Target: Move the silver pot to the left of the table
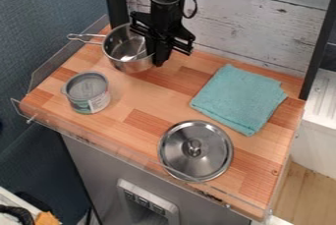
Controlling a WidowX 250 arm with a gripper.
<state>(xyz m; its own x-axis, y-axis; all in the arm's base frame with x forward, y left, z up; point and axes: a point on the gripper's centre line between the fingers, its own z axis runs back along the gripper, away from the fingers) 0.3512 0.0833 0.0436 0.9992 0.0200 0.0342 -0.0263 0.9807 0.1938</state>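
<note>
At the back left of the wooden table stands the silver pot (121, 53), upright, its wire handle pointing left. My gripper (157, 56) hangs down at the pot's right rim and covers part of that side. Whether it holds the rim is hidden by the gripper's own body.
A grey can (87, 93) stands at the left, in front of the pot. A silver lid (195, 150) lies near the front edge, and a folded teal cloth (238, 98) at the right. A clear low guard (108, 145) runs along the front; a whitewashed plank wall (256, 27) stands behind.
</note>
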